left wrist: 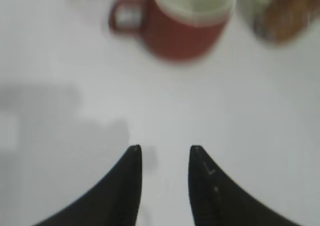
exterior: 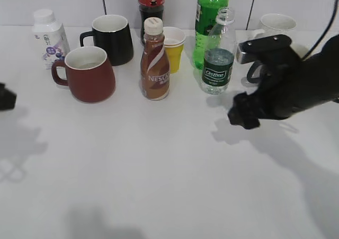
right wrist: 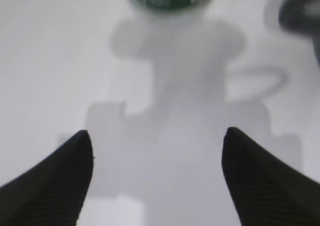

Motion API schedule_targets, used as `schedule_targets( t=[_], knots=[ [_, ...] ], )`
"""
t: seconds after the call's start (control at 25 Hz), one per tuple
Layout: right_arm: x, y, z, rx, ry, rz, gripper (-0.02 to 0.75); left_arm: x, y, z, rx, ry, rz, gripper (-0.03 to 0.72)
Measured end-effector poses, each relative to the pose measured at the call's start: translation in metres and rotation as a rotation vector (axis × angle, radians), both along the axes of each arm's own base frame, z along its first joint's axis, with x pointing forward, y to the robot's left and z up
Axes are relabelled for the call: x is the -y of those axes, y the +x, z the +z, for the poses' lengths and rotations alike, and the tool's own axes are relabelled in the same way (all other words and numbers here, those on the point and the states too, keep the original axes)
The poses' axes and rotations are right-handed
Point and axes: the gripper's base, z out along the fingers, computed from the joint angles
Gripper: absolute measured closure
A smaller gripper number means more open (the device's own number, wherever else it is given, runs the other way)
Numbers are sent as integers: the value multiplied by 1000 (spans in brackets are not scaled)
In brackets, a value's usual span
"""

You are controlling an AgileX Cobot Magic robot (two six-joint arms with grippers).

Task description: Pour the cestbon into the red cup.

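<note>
Right gripper (right wrist: pixel 157 136) spread wide, empty, low over the table (exterior: pixel 159 165), just right of the cestbon (exterior: pixel 218 53) and short of it. Left gripper (left wrist: pixel 165 148) parted narrowly, nothing held, facing the red cup (left wrist: pixel 187 20). Cestbon upright, uncapped, green label lettered in white. Left of cestbon: yellow cup (exterior: pixel 173 48), then brown "Nescafe" bottle (exterior: pixel 154 61), then red cup (exterior: pixel 85 72). Just behind cestbon: green soda bottle (exterior: pixel 211 11).

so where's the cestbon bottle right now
In the exterior view the cestbon bottle stands upright right of centre, just in front of the taller green soda bottle, right of the yellow paper cup, with the right hand open nearby.
</note>
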Motion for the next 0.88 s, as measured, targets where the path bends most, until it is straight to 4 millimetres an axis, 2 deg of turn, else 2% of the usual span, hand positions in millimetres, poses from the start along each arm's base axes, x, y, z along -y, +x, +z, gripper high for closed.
schedule_targets(
  t=[0.12,0.24,0.36,0.48,0.68,0.88],
  knots=[
    [8,-19,16,-110,-44,11,184,-4,-23,14,-174,35,-27,444],
    [16,-39,33,-195,-76,20,195,-10,-46,23,-257,51,-44,444],
    [25,-60,52,-260,-91,26,197,-16,-68,33,-258,53,-55,444],
    [34,-86,74,-263,-53,27,199,-25,-95,45,-165,29,-59,444],
    [54,-136,97,-215,21,37,203,-39,-134,35,-48,43,-73,444],
    [80,-189,120,-67,85,59,203,-51,-160,14,72,62,-69,444]
  ],
)
